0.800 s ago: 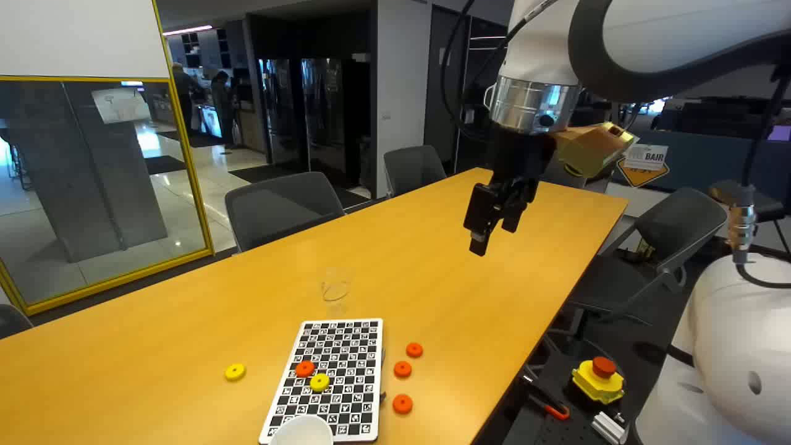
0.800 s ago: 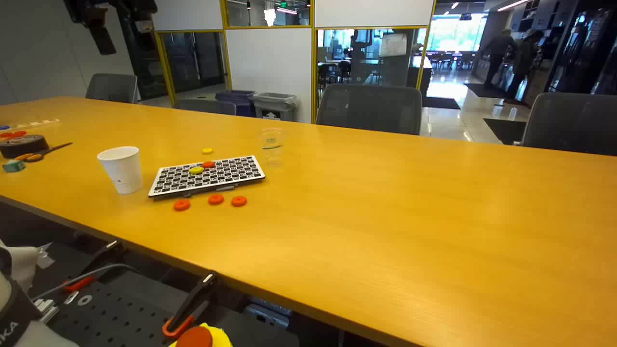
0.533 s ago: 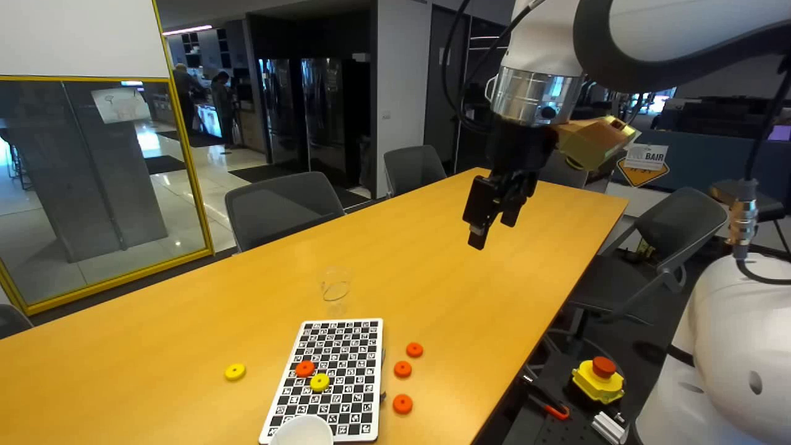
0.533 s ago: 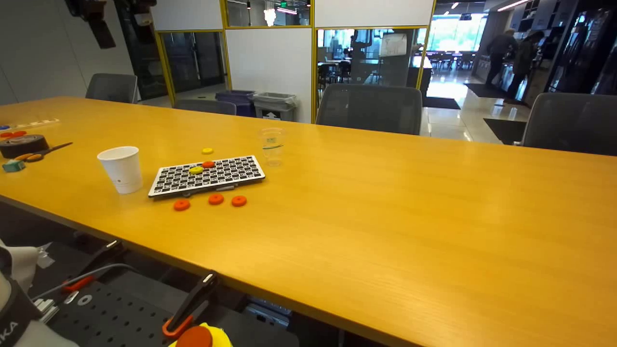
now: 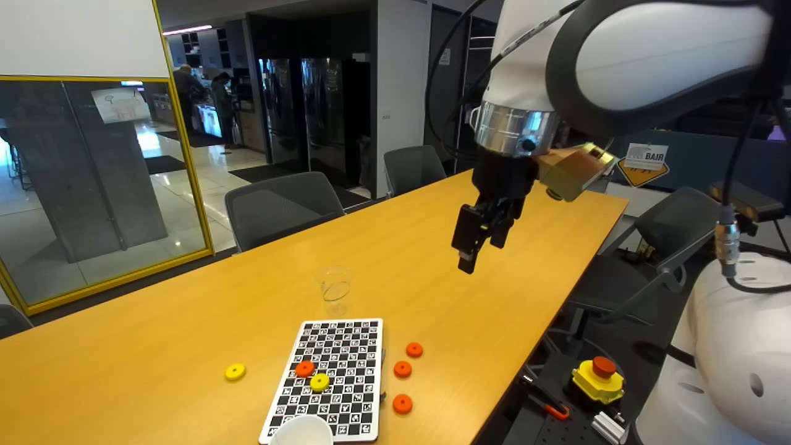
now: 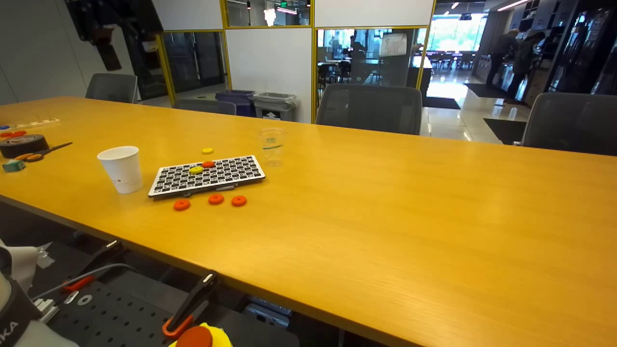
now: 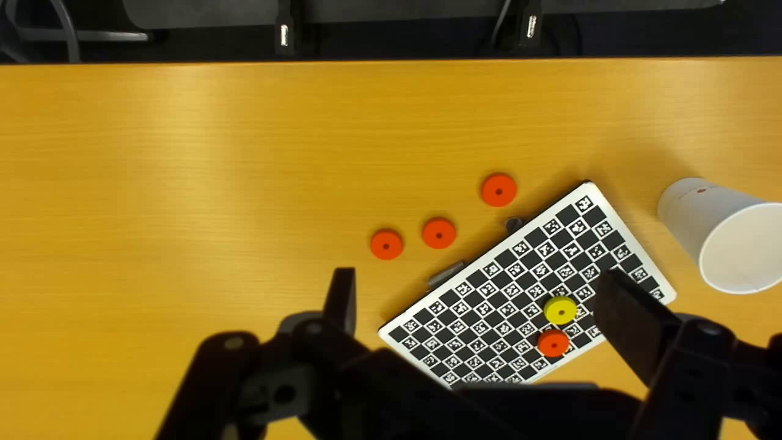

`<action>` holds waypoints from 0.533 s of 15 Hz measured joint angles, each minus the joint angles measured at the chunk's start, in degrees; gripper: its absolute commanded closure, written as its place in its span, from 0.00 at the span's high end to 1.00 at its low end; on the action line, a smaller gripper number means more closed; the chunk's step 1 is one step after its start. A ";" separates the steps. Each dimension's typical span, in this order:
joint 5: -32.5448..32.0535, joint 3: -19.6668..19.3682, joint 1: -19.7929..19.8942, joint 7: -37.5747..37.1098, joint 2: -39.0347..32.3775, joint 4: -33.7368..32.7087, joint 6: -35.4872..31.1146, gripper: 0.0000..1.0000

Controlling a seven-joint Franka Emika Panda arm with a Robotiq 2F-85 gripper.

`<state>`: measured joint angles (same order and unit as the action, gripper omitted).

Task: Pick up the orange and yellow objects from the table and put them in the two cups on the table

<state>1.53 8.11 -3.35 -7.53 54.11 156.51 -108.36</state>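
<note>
On the table (image 6: 395,207), three orange discs (image 7: 386,244) lie loose beside the checkered board. One more orange disc (image 7: 553,343) rests on the board, close to a yellow disc (image 7: 560,310). Past the board's opposite side a second yellow disc (image 5: 235,372) lies on the wood. The white cup (image 6: 123,171) stands upright by one short end of the board, the clear cup (image 6: 273,149) near its other end. High over the tabletop hangs my gripper (image 5: 482,251), well apart from every piece. Its fingers (image 7: 341,299) are spread wide with nothing between them.
The checkered board (image 7: 489,318) sits slightly raised, with small clips along one side. A dark tape roll (image 6: 24,145), scissors (image 6: 53,149) and a green block (image 6: 13,166) lie beyond the white cup. Below the table edge is a yellow box with a red button (image 5: 598,378).
After a slight rise, my gripper has come lower and shifted a little toward the board. Discs, cups and board stand where they were.
</note>
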 measured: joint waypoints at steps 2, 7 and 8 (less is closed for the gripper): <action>2.33 1.00 -1.23 -0.46 -3.32 1.51 -4.14 1.00; 8.86 3.74 -3.20 -6.33 -14.48 2.52 -15.34 1.00; 9.26 4.23 -3.43 -7.32 -16.51 2.54 -16.65 1.00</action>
<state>10.79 12.35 -6.78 -14.85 37.60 159.05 -125.01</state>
